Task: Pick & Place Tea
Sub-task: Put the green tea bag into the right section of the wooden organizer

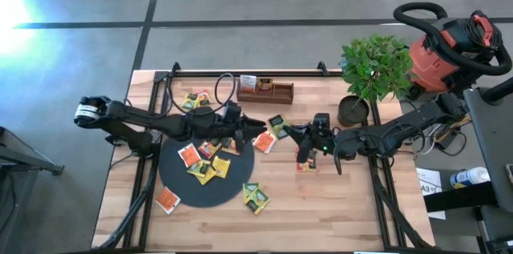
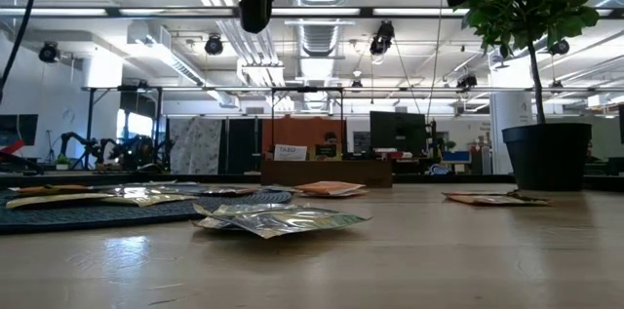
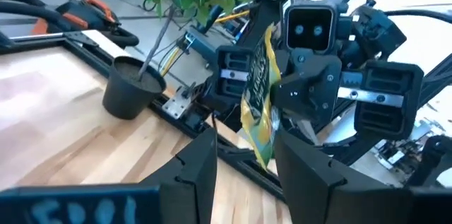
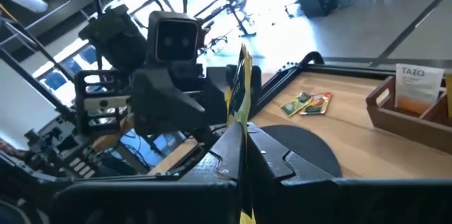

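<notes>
Your right claw [image 4: 240, 155] pinches a yellow-green tea packet [image 4: 242, 90] by its lower edge, facing the spread left claw [image 3: 244, 160]; it looks light, thin and floppy, so take its free upper edge squarely.

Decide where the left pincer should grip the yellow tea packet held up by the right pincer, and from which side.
Grip the free end of the yellow tea packet, clear of the right pincer shut on its other end. It is thin and flat, so the open left pincer should probably come head-on, one finger on each flat face.
</notes>
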Robot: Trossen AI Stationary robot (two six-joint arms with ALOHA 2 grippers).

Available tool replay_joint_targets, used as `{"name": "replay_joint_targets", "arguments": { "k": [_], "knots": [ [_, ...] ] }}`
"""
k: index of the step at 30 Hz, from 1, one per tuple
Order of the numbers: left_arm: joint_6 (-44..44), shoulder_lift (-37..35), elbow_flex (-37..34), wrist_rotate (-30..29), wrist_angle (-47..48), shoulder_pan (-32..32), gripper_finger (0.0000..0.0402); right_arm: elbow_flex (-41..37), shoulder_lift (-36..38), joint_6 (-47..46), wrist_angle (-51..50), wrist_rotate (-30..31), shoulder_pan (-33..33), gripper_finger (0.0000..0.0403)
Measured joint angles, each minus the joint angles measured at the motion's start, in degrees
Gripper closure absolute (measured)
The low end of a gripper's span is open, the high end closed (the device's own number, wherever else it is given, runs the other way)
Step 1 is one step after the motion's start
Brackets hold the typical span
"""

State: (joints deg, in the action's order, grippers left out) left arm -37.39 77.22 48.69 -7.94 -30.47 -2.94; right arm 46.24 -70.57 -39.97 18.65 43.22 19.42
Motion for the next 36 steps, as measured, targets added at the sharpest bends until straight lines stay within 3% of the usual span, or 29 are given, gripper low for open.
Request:
{"name": "replay_joint_targets", "arguments": {
  "k": [18,22,29,36],
  "knots": [
    [1.8,5.5,4.8,4.9,-3.5,2.7,0.0270,0.0,0.0,-1.5,0.1,-0.3,0.0,0.0394],
    [2.0,5.5,4.7,5.1,-3.0,2.7,0.0298,0.0,0.0,-1.0,-0.2,0.1,0.0,0.0394],
    [2.9,5.4,4.7,5.3,-0.9,2.7,0.0392,-0.1,0.0,-0.2,-1.2,0.3,-0.3,0.0394],
    [5.5,5.4,4.9,4.4,0.0,3.3,0.0400,-0.1,0.0,0.4,-3.9,-2.2,-0.9,0.0375]
  ]
}}
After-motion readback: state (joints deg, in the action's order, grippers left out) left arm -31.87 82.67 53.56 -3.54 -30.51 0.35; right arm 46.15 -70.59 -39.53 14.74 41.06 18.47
